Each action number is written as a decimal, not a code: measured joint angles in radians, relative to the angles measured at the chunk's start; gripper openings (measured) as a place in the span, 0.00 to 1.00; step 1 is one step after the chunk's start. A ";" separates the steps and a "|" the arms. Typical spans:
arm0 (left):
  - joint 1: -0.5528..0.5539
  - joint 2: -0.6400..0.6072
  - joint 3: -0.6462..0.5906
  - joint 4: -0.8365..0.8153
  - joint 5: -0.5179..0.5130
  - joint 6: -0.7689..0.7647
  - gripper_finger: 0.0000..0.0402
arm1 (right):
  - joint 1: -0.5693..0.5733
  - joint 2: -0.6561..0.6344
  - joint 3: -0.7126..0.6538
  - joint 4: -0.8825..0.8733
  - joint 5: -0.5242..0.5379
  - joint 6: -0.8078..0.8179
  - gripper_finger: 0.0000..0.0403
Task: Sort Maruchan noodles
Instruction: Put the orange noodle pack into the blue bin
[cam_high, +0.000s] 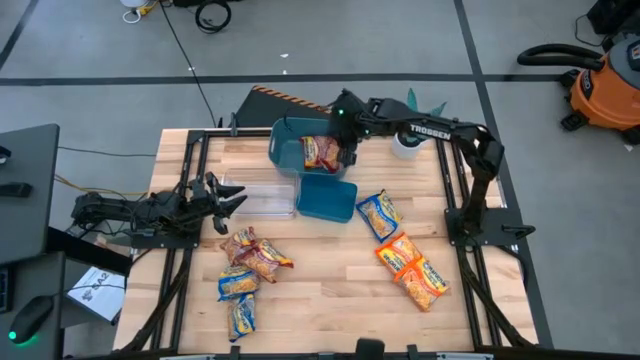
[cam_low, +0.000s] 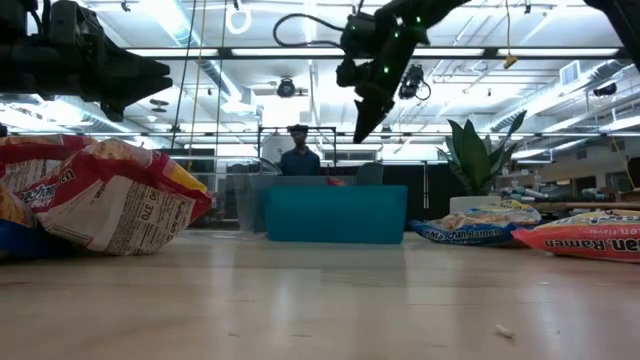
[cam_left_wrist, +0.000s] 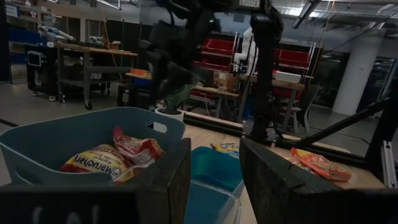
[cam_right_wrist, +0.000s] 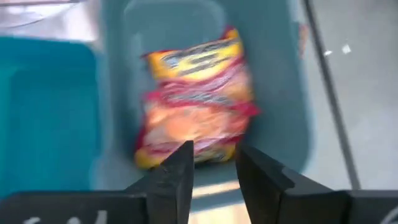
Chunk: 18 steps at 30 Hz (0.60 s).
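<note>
Red Maruchan packets (cam_high: 322, 152) lie in the light teal bin (cam_high: 288, 158) at the table's far side; the right wrist view shows two overlapping in the bin. My right gripper (cam_high: 348, 155) hangs open over that bin, above the packets and holding nothing (cam_right_wrist: 214, 152). My left gripper (cam_high: 235, 200) waits open near the table's left edge, beside the clear tray (cam_high: 262, 198); its fingers (cam_left_wrist: 214, 149) point toward the bins. Red and blue-and-yellow packets (cam_high: 250, 255) lie on the near left of the table. A blue-and-yellow packet (cam_high: 380, 213) and orange ones (cam_high: 410, 268) lie on the right.
A darker teal bin (cam_high: 327, 198) stands just nearer than the light one, touching the clear tray. A white cup (cam_high: 406, 145) and a plant stand at the far edge behind the right arm. A person (cam_low: 298, 155) stands beyond the table. Bare wood lies between the two packet groups.
</note>
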<state>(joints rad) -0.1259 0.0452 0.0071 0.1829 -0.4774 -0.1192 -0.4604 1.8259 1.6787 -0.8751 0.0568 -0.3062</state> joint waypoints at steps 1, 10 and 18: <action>0.000 0.000 0.000 0.000 0.000 0.000 0.35 | 0.020 -0.001 0.010 -0.028 -0.002 0.011 0.32; 0.000 0.000 0.000 0.013 0.000 0.058 0.35 | 0.184 -0.011 -0.034 -0.291 0.101 0.182 0.33; 0.000 0.000 0.000 0.027 0.000 0.053 0.35 | 0.310 -0.039 -0.200 -0.299 0.114 0.292 0.32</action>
<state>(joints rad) -0.1257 0.0456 0.0067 0.2100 -0.4778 -0.0666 -0.1507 1.7871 1.4788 -1.1743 0.1708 -0.0143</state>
